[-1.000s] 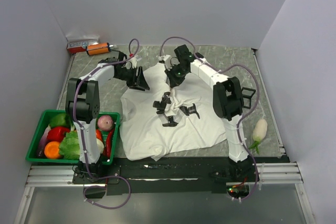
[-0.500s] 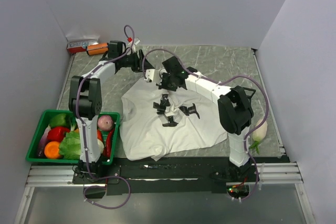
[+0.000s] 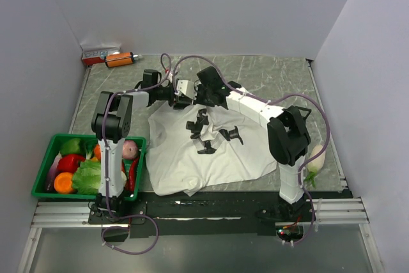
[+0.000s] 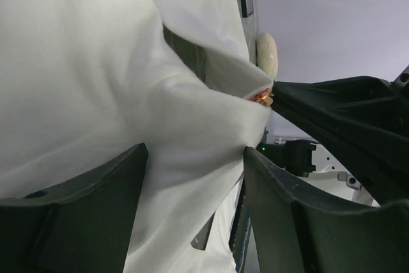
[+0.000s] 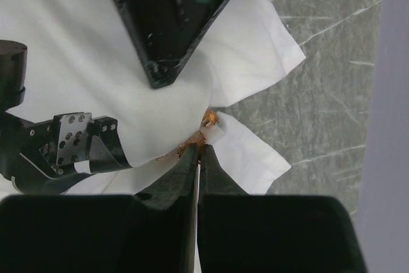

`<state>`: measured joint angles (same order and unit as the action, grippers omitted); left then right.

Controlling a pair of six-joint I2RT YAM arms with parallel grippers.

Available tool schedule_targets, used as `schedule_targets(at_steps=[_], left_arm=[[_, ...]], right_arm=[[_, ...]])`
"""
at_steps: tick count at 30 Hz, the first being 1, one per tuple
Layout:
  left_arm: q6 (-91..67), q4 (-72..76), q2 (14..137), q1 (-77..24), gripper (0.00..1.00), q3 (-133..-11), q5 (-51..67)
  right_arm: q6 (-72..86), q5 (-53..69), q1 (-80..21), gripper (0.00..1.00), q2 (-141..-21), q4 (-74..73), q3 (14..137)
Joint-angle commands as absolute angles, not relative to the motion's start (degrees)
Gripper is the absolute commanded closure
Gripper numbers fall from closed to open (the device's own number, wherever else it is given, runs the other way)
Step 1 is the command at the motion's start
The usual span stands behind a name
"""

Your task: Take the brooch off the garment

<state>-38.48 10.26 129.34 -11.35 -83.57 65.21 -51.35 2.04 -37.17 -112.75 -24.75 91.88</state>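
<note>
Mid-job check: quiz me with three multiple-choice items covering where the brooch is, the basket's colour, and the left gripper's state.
1. Where is the brooch?
A. on the garment's far edge, at the right gripper's tips
B. at its near hem
C. on the bare table

2. What colour is the basket?
A. blue
B. green
C. white

3. The left gripper is:
A. shut tight
B. shut on the brooch
C. open, with cloth between its fingers

Answers:
1. A: the orange piece sits at the closed fingertips.
2. B: its rim is green.
3. C: its fingers stand apart around white cloth.
</note>
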Motion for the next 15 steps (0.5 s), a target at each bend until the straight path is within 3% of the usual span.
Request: schedule_targets(at_steps=[1,3,5,6,11,12,15], left_arm=[[-38.59,12.5,125.68,-12.65,0.33,-84.81,69.26],[-39.89,14.05,125.51,-13.01,0.36,-83.94,69.87],[-42.44,17.39,125.51,-13.27,0.48,-83.06,71.45],[-42.97,18.01,125.59,-13.36,0.59,-82.97,72.15],[-38.43,13.64,123.4,-13.53,0.88,-81.04,74.44],[-37.8,13.28,122.88,-13.45,0.99,-80.34,74.62],[-38.05,16.51,119.98,-13.54,0.99,-76.83,75.5]], right_arm=[[-48.26,0.35,-37.44,1.0,-110.82,-23.11,96.14],[-47.38,0.27,-37.44,1.0,-111.27,-23.29,97.03],[-45.98,0.09,-37.44,1.0,-111.97,-23.47,98.43],[-45.36,0.09,-37.53,1.0,-112.41,-23.55,98.87],[-40.18,-3.25,-37.0,1.0,-112.85,-21.97,100.02],[-39.21,-3.6,-37.0,1.0,-113.11,-22.06,100.28],[-35.69,-5.01,-36.91,1.0,-113.99,-22.41,101.77]])
